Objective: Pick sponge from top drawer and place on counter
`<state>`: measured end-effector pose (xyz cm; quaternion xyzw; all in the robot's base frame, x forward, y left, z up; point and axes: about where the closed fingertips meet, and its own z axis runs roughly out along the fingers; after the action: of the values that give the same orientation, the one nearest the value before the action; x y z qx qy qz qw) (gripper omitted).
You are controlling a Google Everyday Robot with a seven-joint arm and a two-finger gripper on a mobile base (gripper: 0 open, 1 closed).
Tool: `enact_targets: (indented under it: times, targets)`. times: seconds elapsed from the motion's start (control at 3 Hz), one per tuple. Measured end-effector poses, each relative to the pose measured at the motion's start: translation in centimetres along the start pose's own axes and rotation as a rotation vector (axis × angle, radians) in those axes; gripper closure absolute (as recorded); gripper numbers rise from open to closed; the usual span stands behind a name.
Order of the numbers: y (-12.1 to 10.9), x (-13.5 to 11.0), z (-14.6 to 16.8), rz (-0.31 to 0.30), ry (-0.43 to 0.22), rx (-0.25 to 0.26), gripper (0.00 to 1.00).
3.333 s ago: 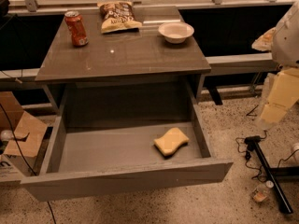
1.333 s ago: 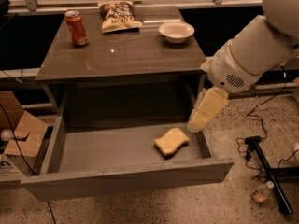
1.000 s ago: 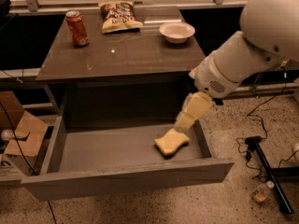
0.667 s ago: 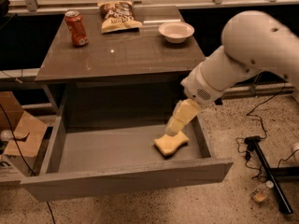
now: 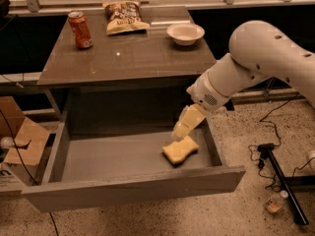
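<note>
Pale yellow foam, thick and wavy-edged: the sponge (image 5: 180,150) lies flat on the floor of the wide grey top drawer (image 5: 133,188), which stands pulled out. It sits toward the drawer's right end, near the right wall and closer to the front panel than to the back. Its long axis runs on a diagonal, from the near left to the far right, square to neither the front panel nor the side wall.

Directly above the sponge's rear edge hangs the robot's pale, blocky gripper (image 5: 183,128), at the end of a white arm (image 5: 256,63) that reaches in from the right. The gripper tilts down and to the left, so the sponge lies just below and slightly in front of its tip. Whether the tip touches the foam cannot be told, but the gripper is spread wide.

Judged from this, the pick has not been made. The coming move looks to turn on a short drop and a small shift forward to centre over the pad, with the closing line set across its narrow width.

Behind the drawer, the glossy grey-brown counter (image 5: 128,58) carries a red drink can (image 5: 80,29), a crinkled chip bag (image 5: 123,17) and a white bowl (image 5: 185,33), with bare surface between them.
</note>
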<state>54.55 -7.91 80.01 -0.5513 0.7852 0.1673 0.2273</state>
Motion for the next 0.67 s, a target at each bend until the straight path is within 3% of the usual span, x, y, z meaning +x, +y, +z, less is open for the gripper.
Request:
enact_targets:
  times: [0.67]
  targets:
    - [-0.3, 2.9, 5.7, 0.093, 0.061, -0.051, 0.00]
